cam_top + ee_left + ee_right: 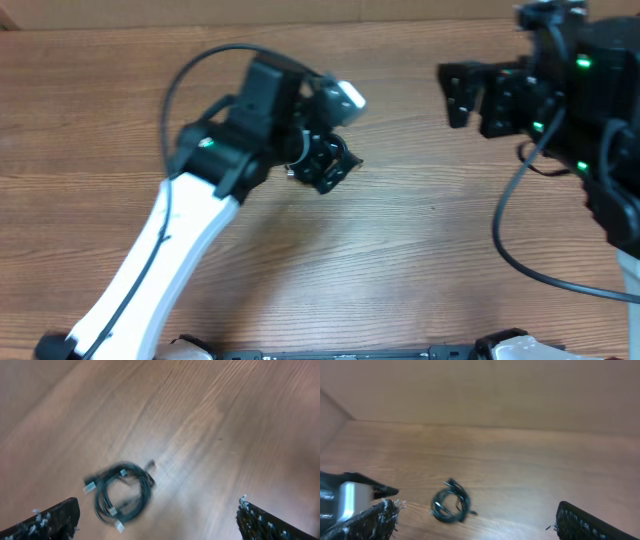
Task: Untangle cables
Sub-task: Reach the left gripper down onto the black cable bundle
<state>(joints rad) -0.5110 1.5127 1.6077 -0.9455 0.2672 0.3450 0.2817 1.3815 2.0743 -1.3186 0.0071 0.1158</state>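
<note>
Left hand (159, 524) and right hand (475, 526) both hang released, empty. Cables (122, 494) sit coiled at the left one's seven o'clock; best to pinch a single plug end (89, 488), not the bundle.

Lay flat on the wooden table (210, 420) as thin black cables (146, 495), wound together into one loose round coil, open in the middle. Overlapped and crossed along the ring, strands not separable by eye; blurred in left wrist view. Showed several pale plug ends (89, 487) on the coil's left, top and lower edge. Had one short dark end poking out at upper right. Appeared in right wrist view (462, 500) as the same small tangled ring, alone on bare wood.
</note>
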